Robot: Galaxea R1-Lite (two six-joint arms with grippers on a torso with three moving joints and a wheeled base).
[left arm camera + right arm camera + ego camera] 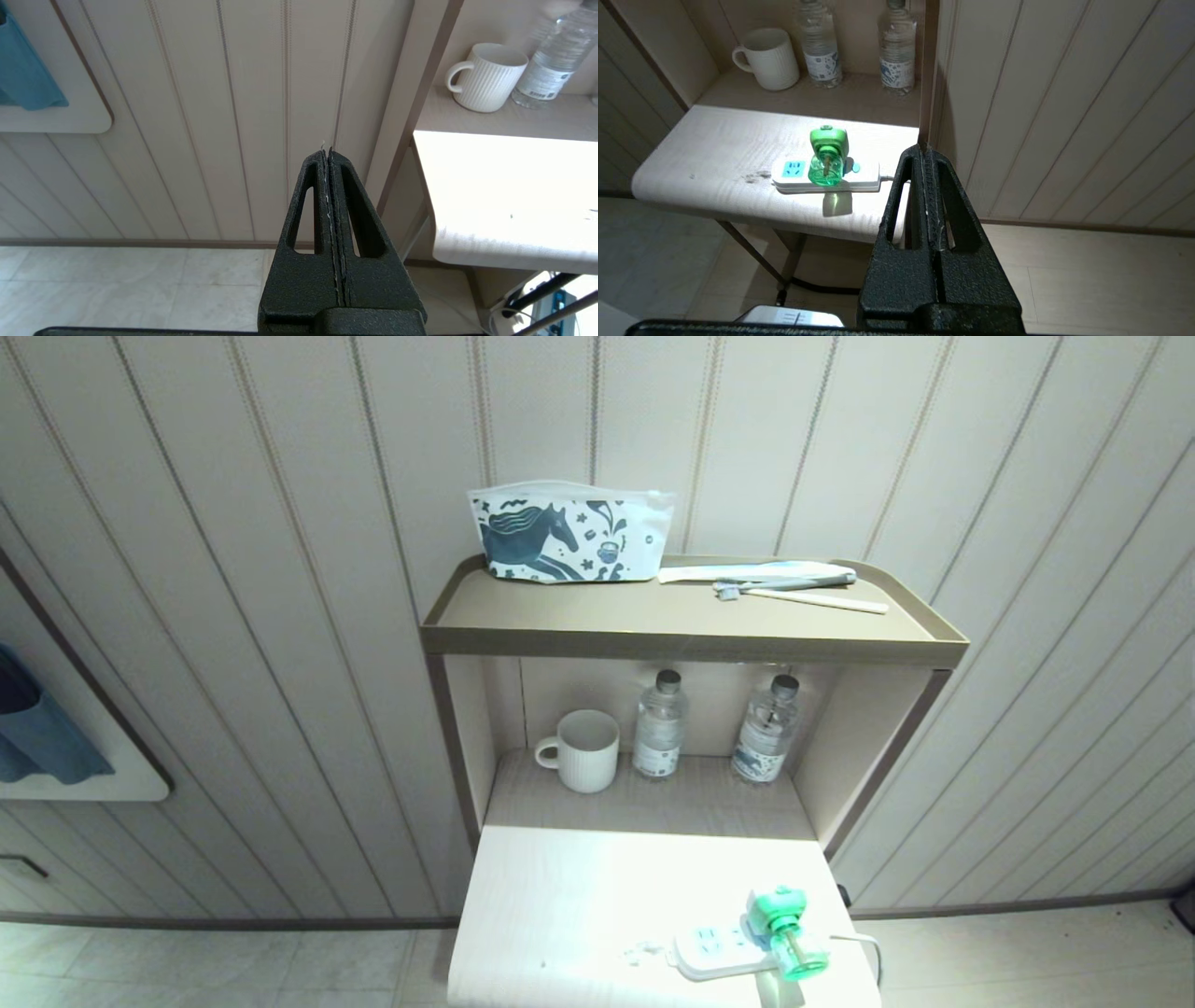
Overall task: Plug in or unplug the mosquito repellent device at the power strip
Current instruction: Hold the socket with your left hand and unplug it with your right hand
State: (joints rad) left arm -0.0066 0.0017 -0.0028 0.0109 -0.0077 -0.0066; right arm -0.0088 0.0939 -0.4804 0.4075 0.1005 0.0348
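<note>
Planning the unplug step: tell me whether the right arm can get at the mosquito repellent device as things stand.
Probably yes. The mosquito repellent device stands on the power strip near the tabletop's edge, with nothing between it and the right tool, which is shut and off to the side.

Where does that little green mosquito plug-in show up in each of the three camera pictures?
Head view: mosquito repellent device near the bottom edge, right of centre, on the power strip.
Left wrist view: not in it.
Right wrist view: device left of centre, on the strip.
Shared landmark: the white mug.
</note>
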